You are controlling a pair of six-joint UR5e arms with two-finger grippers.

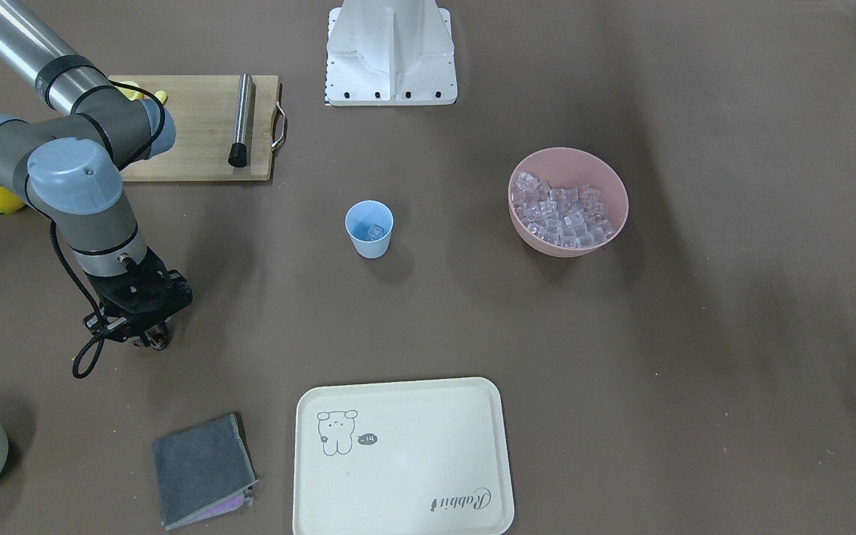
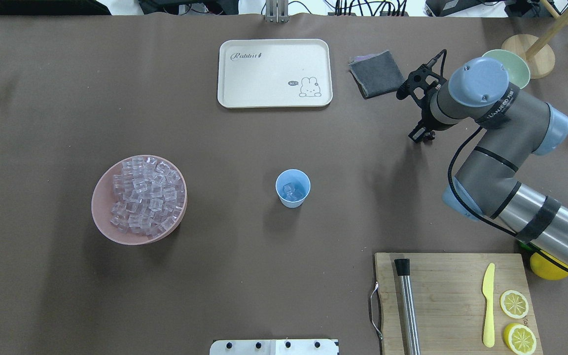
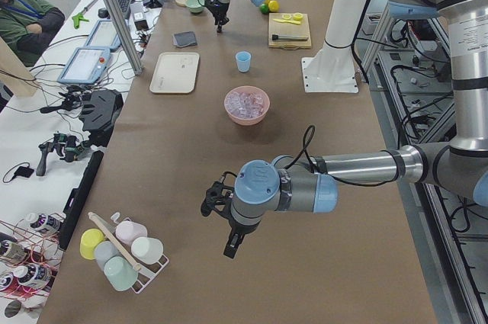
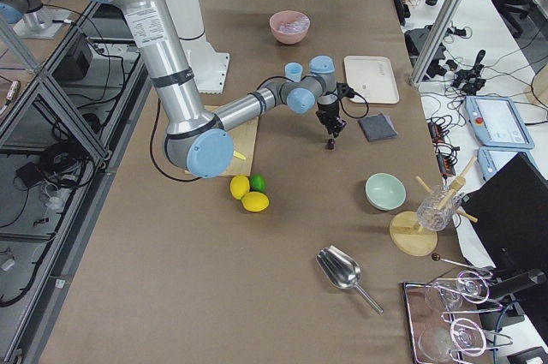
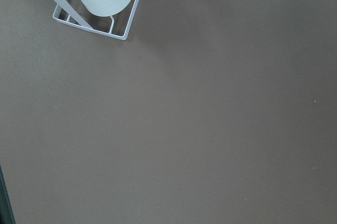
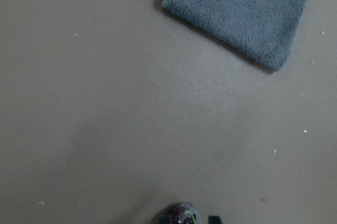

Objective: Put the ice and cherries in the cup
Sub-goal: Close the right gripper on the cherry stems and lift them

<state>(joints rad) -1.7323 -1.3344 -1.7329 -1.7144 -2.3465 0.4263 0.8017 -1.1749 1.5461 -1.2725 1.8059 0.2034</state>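
The light blue cup stands upright mid-table, also in the front-facing view, with an ice cube inside it. More ice fills a pink bowl. My right gripper is part open around the dark cherries just above the table, near a grey cloth and well away from the cup. My left gripper shows only in the exterior left view, far from the cup, over bare table; I cannot tell whether it is open or shut.
A cream tray and a grey cloth lie at the far side. A cutting board holds a metal muddler, a yellow knife and lemon slices. A pale green bowl and whole lemons are nearby. A cup rack lies below my left wrist.
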